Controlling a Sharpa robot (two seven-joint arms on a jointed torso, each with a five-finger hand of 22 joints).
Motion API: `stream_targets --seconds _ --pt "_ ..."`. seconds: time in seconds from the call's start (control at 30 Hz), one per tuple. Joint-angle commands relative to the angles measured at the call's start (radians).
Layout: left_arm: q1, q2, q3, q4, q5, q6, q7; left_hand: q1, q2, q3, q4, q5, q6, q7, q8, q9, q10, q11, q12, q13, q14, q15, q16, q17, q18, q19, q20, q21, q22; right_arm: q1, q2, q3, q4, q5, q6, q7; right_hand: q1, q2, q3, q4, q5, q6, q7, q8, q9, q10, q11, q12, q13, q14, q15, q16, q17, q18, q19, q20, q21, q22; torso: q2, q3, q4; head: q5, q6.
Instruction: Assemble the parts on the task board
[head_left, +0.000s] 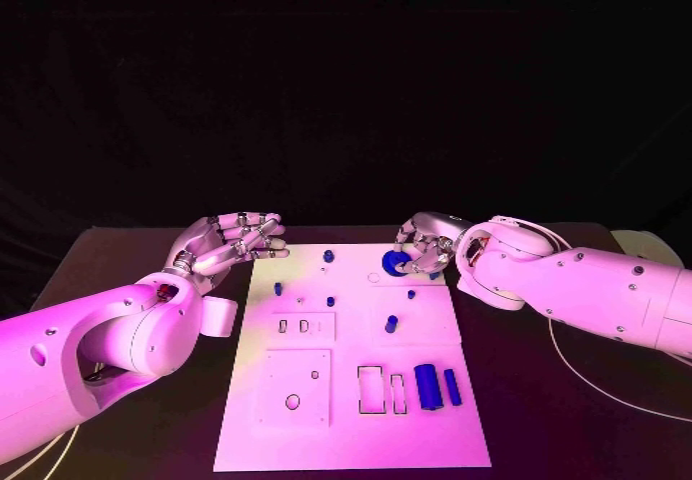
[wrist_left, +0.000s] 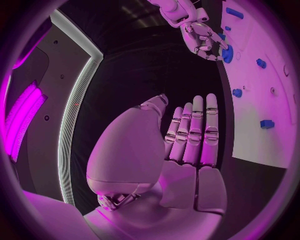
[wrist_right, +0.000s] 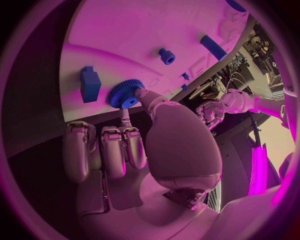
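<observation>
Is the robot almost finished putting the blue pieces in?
Not nearly. Some small pegs already stand in the board. The right hand is touching a blue gear at the board's far edge. The left hand is open and holds nothing. Two blue bars lie loose beside empty slots, so those are left.

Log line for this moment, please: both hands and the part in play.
right hand: pinching blue gear at task board far edge | left hand: open, off board's left edge, holding nothing

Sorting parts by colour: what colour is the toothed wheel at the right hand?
Blue. The toothed wheel shows best in the right wrist view, at the right hand.
</observation>
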Motion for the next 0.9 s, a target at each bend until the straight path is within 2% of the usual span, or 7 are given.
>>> stream_targets --seconds 0.03,0.33,0.47,0.6,0.63,0.67,0.9 --pt "0.001 0.001 0.001 0.001 -0.002 0.018 0.004 0.004 -0.006 0.007 0.0 -0.006 -0.001 0.015 -0.007 -0.001 0.004 0.005 -0.004 0.0 0.006 0.001 -0.004 0.001 0.014 0.009 0.001 0.001 -0.001 -0.004 0.001 -0.003 0.009 -0.068 -0.028 -0.005 -0.029 -0.006 0.009 0.01 0.007 0.027 -0.018 -0.011 -0.003 0.083 -0.006 0.012 0.236 0.097 -0.009 0.006 0.227 -0.018 0.008 -0.001 0.009 0.085 0.001 0.0 0.0008 0.001 -0.001" --pt "0.001 0.002 0.001 -0.001 -0.002 0.019 0.003 0.004 -0.006 0.007 0.0 -0.006 -0.001 0.015 -0.007 -0.001 0.004 0.005 -0.004 0.0 0.006 0.001 -0.004 0.001 0.014 0.009 0.001 0.001 -0.001 -0.005 -0.006 -0.002 0.074 -0.155 -0.178 0.003 -0.058 -0.016 0.012 0.023 -0.005 0.035 -0.02 -0.017 -0.007 0.095 -0.006 0.024 0.25 0.1 -0.009 0.01 0.242 -0.023 0.021 -0.001 0.024 0.107 0.0 -0.0003 0.0004 0.005 0.002" --pt "0.001 0.003 0.001 -0.001 -0.002 0.02 0.003 0.004 -0.006 0.008 0.0 -0.006 -0.001 0.015 -0.007 -0.002 0.004 0.005 -0.005 0.0 0.006 0.001 -0.005 0.001 0.014 0.009 0.001 0.0 -0.002 -0.004 -0.014 0.002 0.129 -0.19 -0.208 -0.018 -0.062 -0.016 0.014 0.025 -0.006 0.038 -0.021 -0.017 -0.007 0.096 -0.007 0.025 0.251 0.101 -0.009 0.011 0.245 -0.025 0.025 -0.002 0.029 0.114 0.0 -0.0004 0.002 0.002 0.002" --pt "0.001 0.003 0.001 -0.002 -0.002 0.019 0.003 0.004 -0.006 0.008 0.0 -0.006 -0.001 0.015 -0.007 -0.002 0.004 0.005 -0.005 0.0 0.006 0.001 -0.005 0.001 0.014 0.009 0.001 0.0 -0.002 0.0 -0.001 0.006 0.168 -0.23 -0.223 -0.037 -0.062 -0.015 0.015 0.025 -0.006 0.04 -0.022 -0.017 -0.007 0.097 -0.008 0.026 0.252 0.101 -0.01 0.011 0.246 -0.026 0.028 -0.002 0.033 0.119 0.0 -0.0008 -0.0008 0.005 0.003" --pt "0.001 0.003 0.001 -0.002 -0.002 0.019 0.003 0.004 -0.006 0.008 0.0 -0.006 -0.001 0.015 -0.007 -0.002 0.004 0.005 -0.005 0.0 0.006 0.001 -0.005 0.001 0.014 0.009 0.001 0.0 -0.002 0.001 0.006 0.006 0.171 -0.237 -0.223 -0.04 -0.062 -0.015 0.016 0.025 -0.006 0.04 -0.022 -0.017 -0.007 0.098 -0.008 0.027 0.253 0.101 -0.01 0.011 0.247 -0.026 0.028 -0.002 0.033 0.119 0.0 -0.0012 -0.0013 0.006 0.004" --pt "0.001 0.003 0.001 -0.002 -0.002 0.019 0.003 0.004 -0.006 0.008 0.0 -0.006 -0.001 0.015 -0.007 -0.002 0.004 0.005 -0.005 0.0 0.006 0.001 -0.005 0.001 0.014 0.009 0.001 0.0 -0.002 0.001 0.016 0.006 0.172 -0.246 -0.223 -0.044 -0.062 -0.016 0.017 0.024 -0.006 0.042 -0.023 -0.018 -0.007 0.098 -0.009 0.028 0.254 0.098 -0.01 0.008 0.233 -0.037 0.054 -0.002 0.066 0.163 0.0 -0.0015 -0.0004 0.006 0.005" --pt "0.001 0.006 0.001 -0.002 -0.002 0.02 0.003 0.004 -0.006 0.008 0.0 -0.006 -0.001 0.015 -0.007 -0.002 0.004 0.005 -0.005 0.0 0.006 0.001 -0.005 0.001 0.014 0.009 0.001 0.0 -0.002 -0.003 0.111 -0.004 0.125 -0.288 -0.221 -0.051 -0.061 -0.015 0.021 0.023 -0.006 0.045 -0.024 -0.02 -0.008 0.098 -0.01 0.027 0.254 0.098 -0.012 0.007 0.229 -0.037 0.056 -0.003 0.069 0.167 0.001 -0.0011 0.0033 0.01 0.005"
